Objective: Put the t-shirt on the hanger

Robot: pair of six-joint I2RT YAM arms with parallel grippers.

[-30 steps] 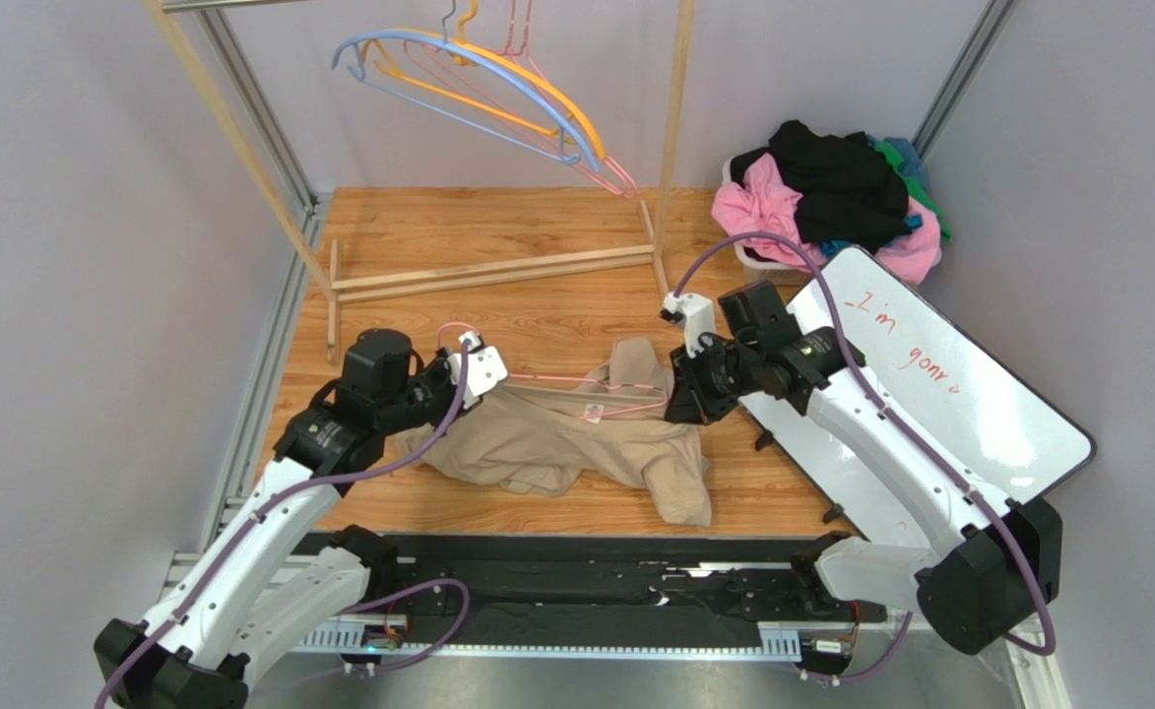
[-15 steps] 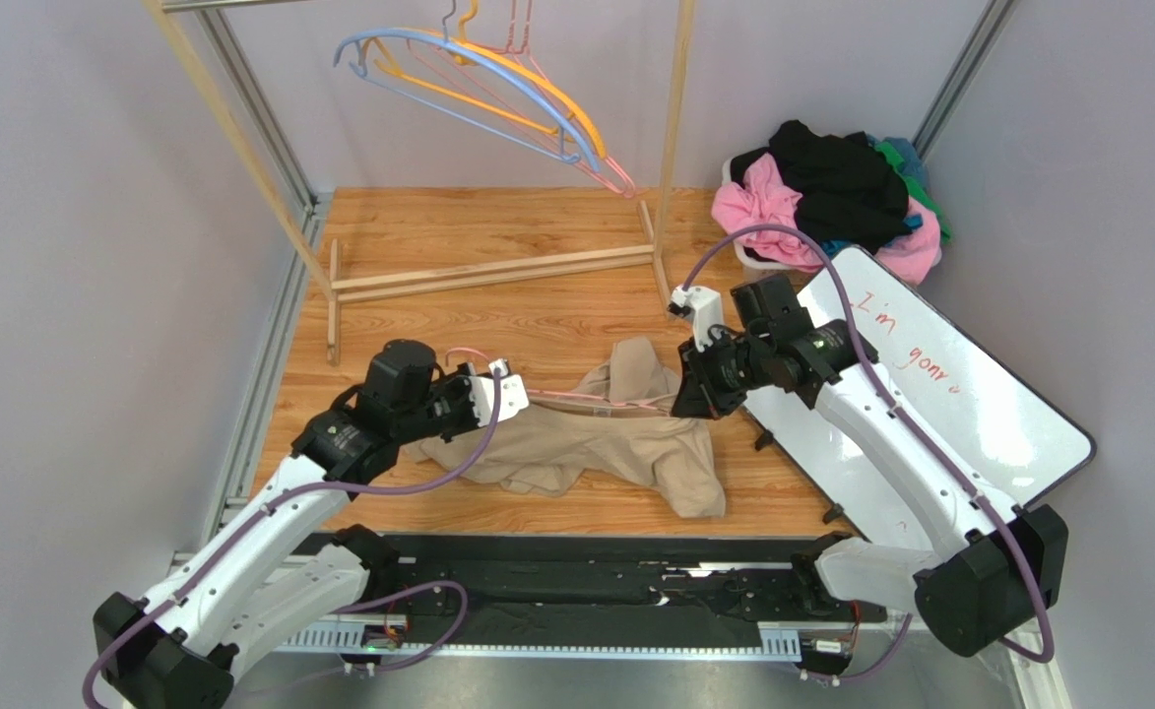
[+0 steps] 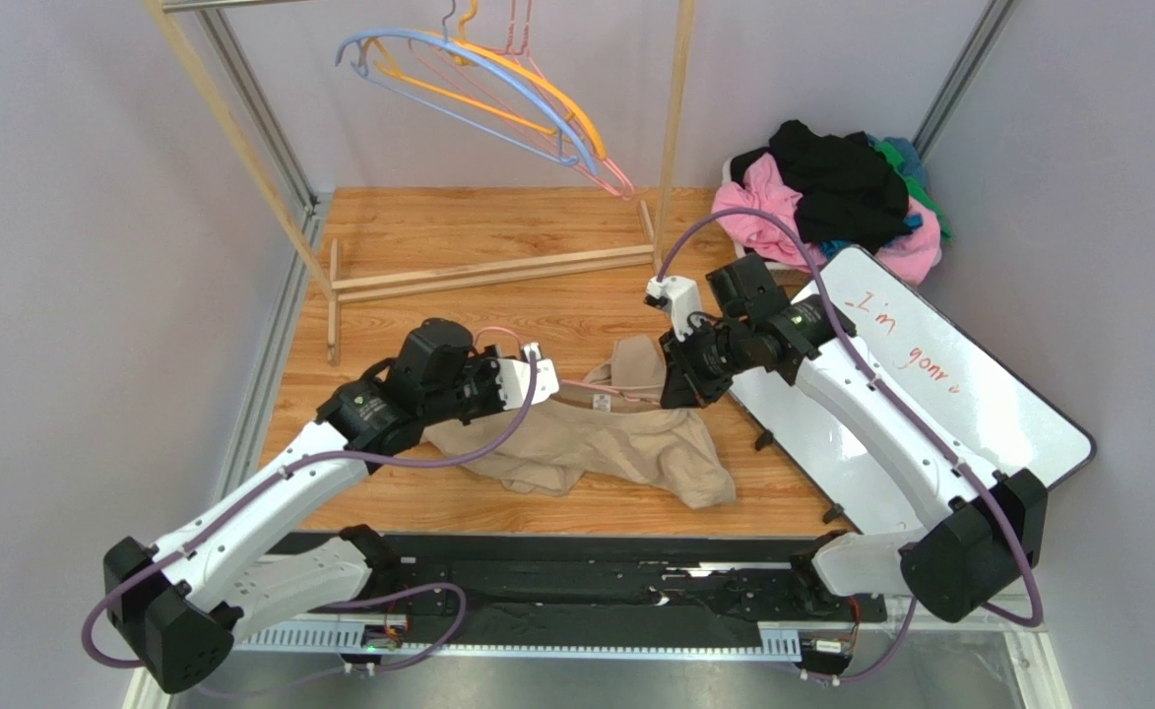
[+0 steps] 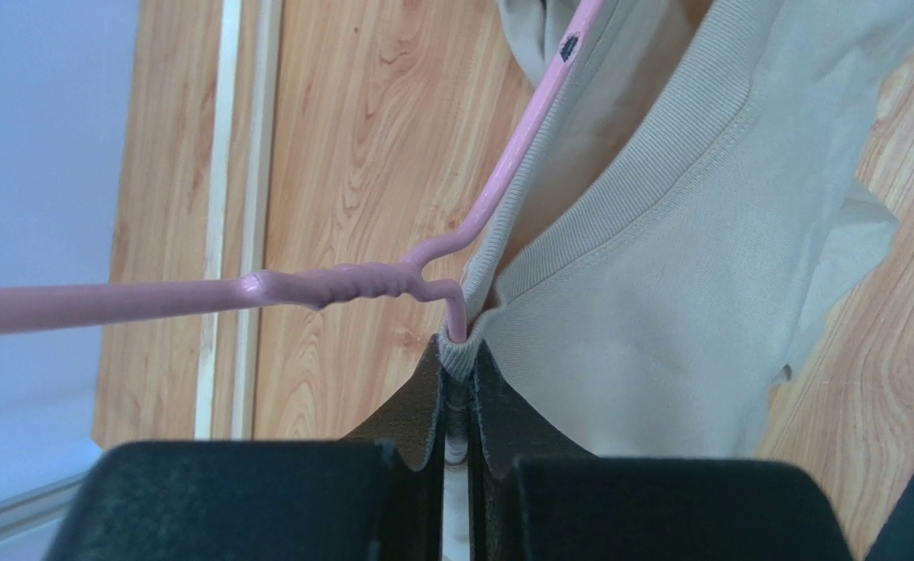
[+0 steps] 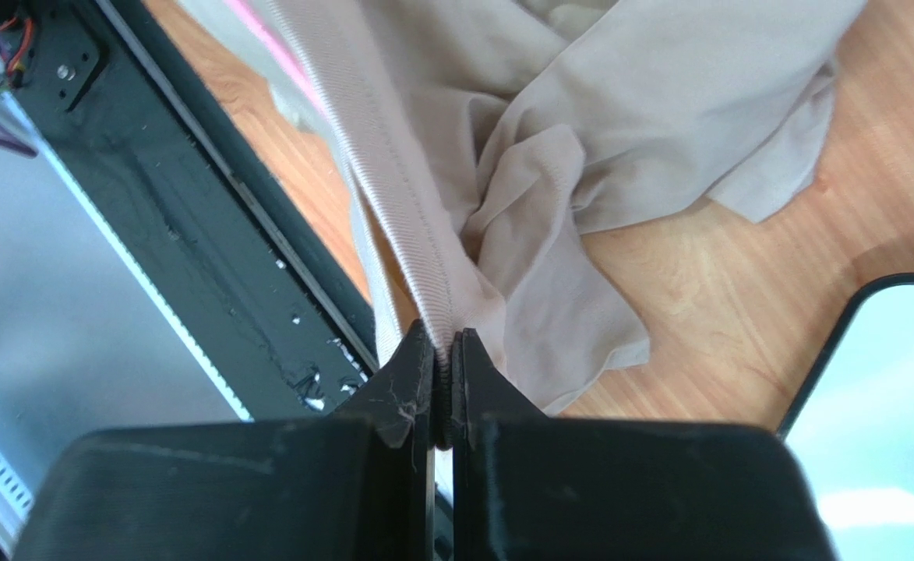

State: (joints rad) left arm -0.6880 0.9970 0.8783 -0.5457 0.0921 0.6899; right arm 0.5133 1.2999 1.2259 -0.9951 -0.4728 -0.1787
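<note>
**Tan t-shirt pulled between two arms, pink wire hanger at its collar**

The t-shirt lies crumpled on the wooden counter in front of both arm bases, its bulk bunched low while the ribbed collar is lifted and drawn taut between the arms. In the overhead view the hanger spans the gap from one arm to the other, just above the cloth.

The left jaws are pressed together at the foot of the hanger's twisted neck. The wire bends down into their gap there, and the folded collar edge sits against the same spot, so wire and rib meet at the pinch. One hanger arm runs away under the collar into the shirt – the hook shaft sticks out sideways over bare wood.

The right jaws are clamped shut on the ribbed collar band, which rises straight out of them; loose tan folds trail over the counter beyond.

A whiteboard lies just to the right of the shirt. Farther back stands a wooden rack carrying a blue hanger and an orange hanger, with a heap of clothes at the far right corner
</note>
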